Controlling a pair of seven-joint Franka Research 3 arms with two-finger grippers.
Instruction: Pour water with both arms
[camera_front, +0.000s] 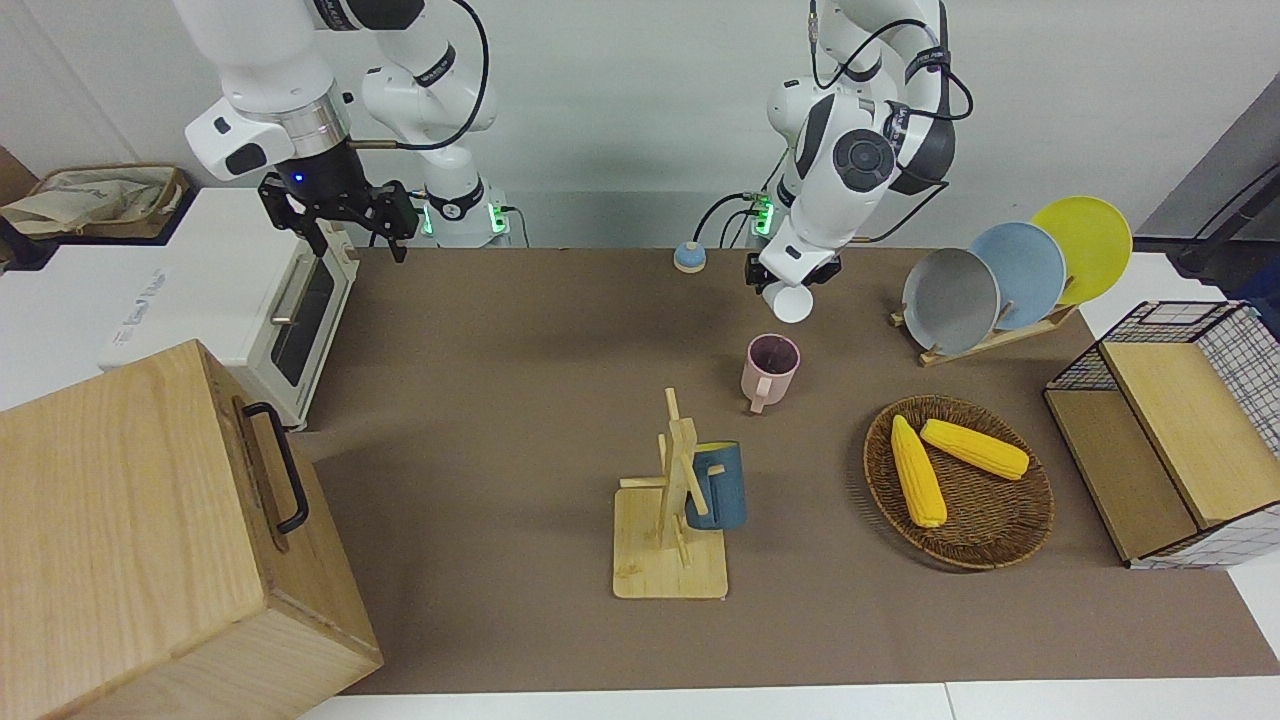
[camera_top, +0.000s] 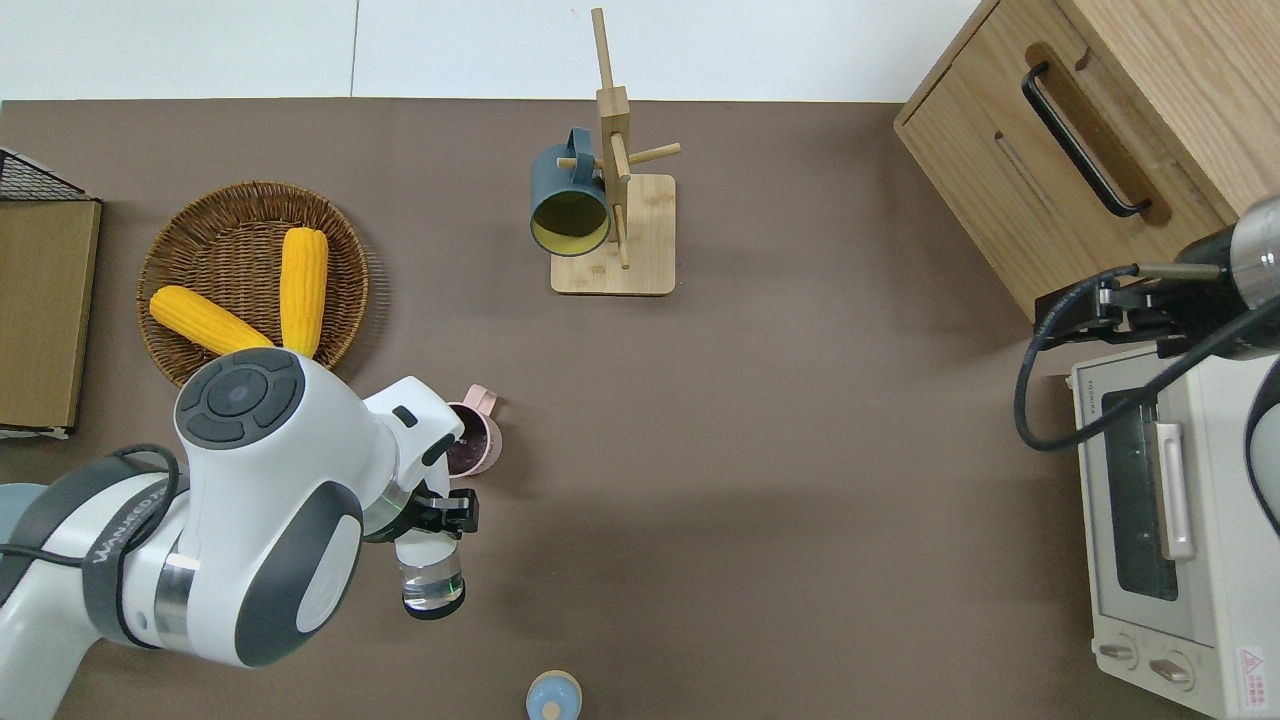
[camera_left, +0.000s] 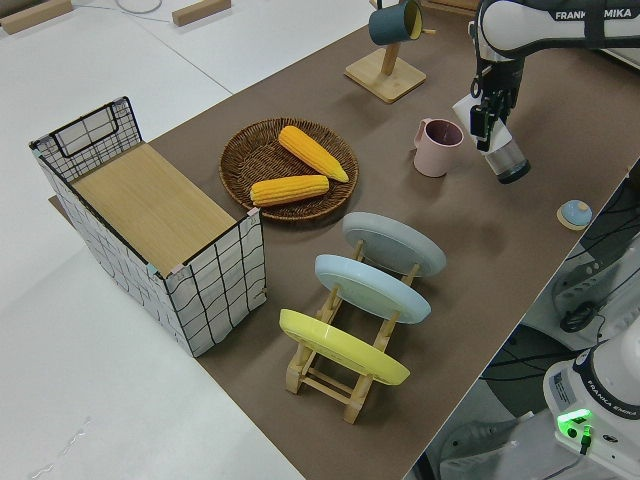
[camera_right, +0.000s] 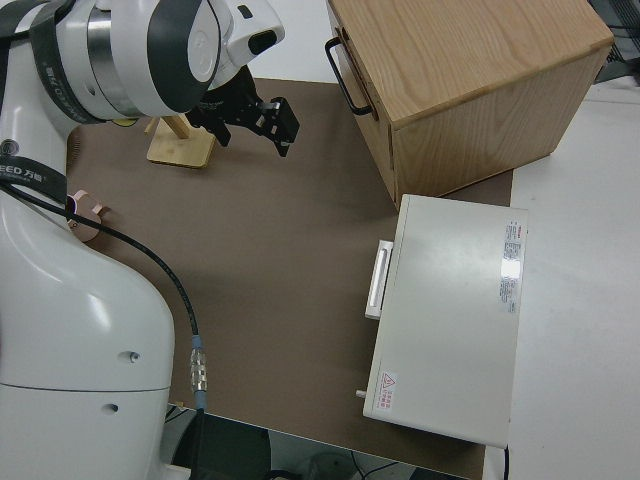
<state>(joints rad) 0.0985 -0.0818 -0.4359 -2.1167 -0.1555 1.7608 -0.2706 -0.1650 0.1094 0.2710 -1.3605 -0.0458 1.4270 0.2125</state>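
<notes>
My left gripper (camera_front: 790, 276) (camera_top: 441, 516) (camera_left: 486, 112) is shut on a clear bottle (camera_front: 792, 303) (camera_top: 431, 578) (camera_left: 506, 158). The bottle hangs tilted in the air over the brown mat, right beside an upright pink mug (camera_front: 770, 370) (camera_top: 474, 446) (camera_left: 437, 147). The mug's dark inside faces up, and bottle and mug do not touch. No water stream shows. My right arm is parked, with its gripper (camera_front: 352, 232) (camera_right: 256, 132) open and holding nothing.
A small blue round lid (camera_front: 689, 257) (camera_top: 553, 697) lies close to the robots. A wooden mug tree (camera_front: 672, 500) carries a dark blue mug (camera_front: 717, 485). Also here: wicker basket (camera_front: 1000, 545) with two corn cobs, plate rack (camera_front: 1000, 280), wire crate (camera_front: 1180, 430), toaster oven (camera_front: 280, 300), wooden box (camera_front: 150, 530).
</notes>
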